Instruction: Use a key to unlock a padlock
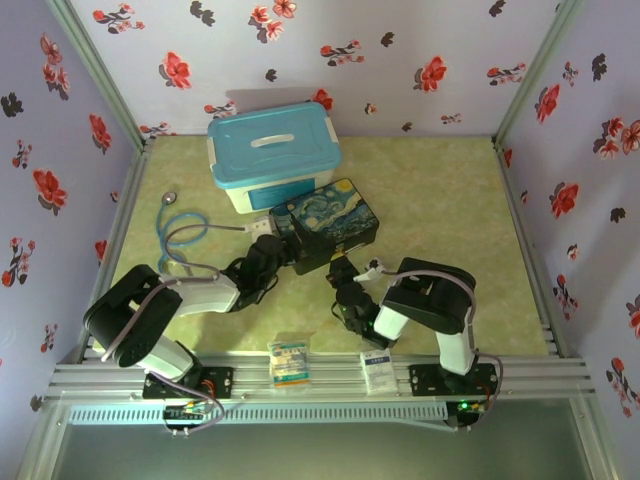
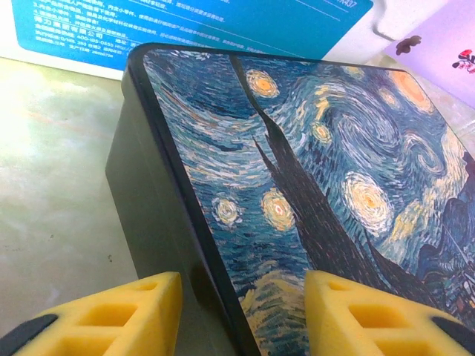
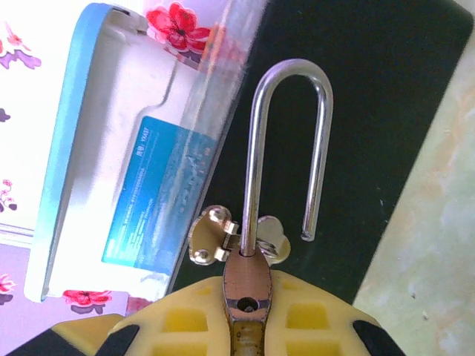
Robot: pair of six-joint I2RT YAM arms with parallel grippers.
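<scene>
Padlock (image 3: 249, 285), shackle open, sits clamped in right jaws; left jaws gape astride painted box (image 2: 334, 170).

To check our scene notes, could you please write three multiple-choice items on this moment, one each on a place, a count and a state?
1. Where does the stethoscope lie?
A. the left part of the table
B. the right part
C. the middle

2. How many small packets lie at the table's near edge?
A. one
B. two
C. four

3. How does the shackle of the padlock stand?
A. both ends in the body
B. one end free
C. taken off altogether

Answers:
1 A, it curls near the left wall in the top view.
2 B, a second packet lies to the right of the first.
3 B, in the right wrist view, one end hangs clear of the body.
</scene>
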